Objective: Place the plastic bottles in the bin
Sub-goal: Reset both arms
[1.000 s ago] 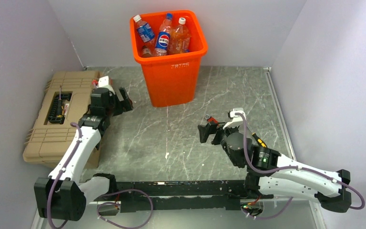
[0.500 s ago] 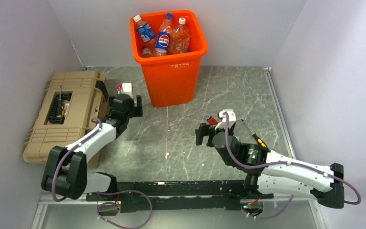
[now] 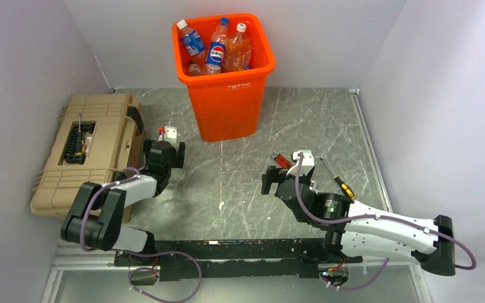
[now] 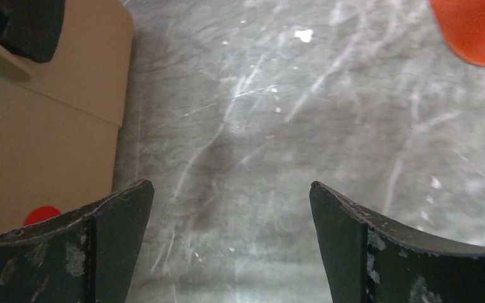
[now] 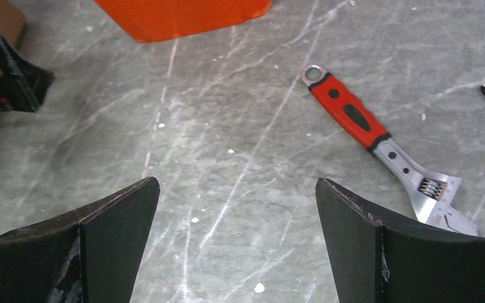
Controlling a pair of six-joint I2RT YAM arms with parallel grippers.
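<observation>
**At the back of the table, bottles are gathered in the bin; both arms are held low with nothing gripped**

Against the far wall, a tall bright orange plastic bin (image 3: 227,107) with a flared square rim is seen from above. Small plastic bottles (image 3: 218,47), clear and orange, with blue labels and white or blue caps, are piled inside it up to the rim. More are partly hidden beneath the top ones. No bottle is seen on the grey marbled table (image 3: 240,164) in any view, so the task is judged to be done or very nearly done. Spots hidden behind the arms cannot be checked.

The left arm is folded back on itself. The left gripper (image 4: 230,189) is held low over bare table, between a tan ribbed plastic toolbox case (image 3: 82,158) and the bin. Its fingers are spread wide, with nothing between them.

The right arm is stretched low across the table from the right. The right gripper (image 5: 237,183) is pointed toward the bin, its fingers likewise spread wide and empty. A red-handled adjustable wrench (image 5: 379,148) lies just beside it, untouched, and a yellow-and-black screwdriver (image 3: 338,180) lies nearby.
</observation>
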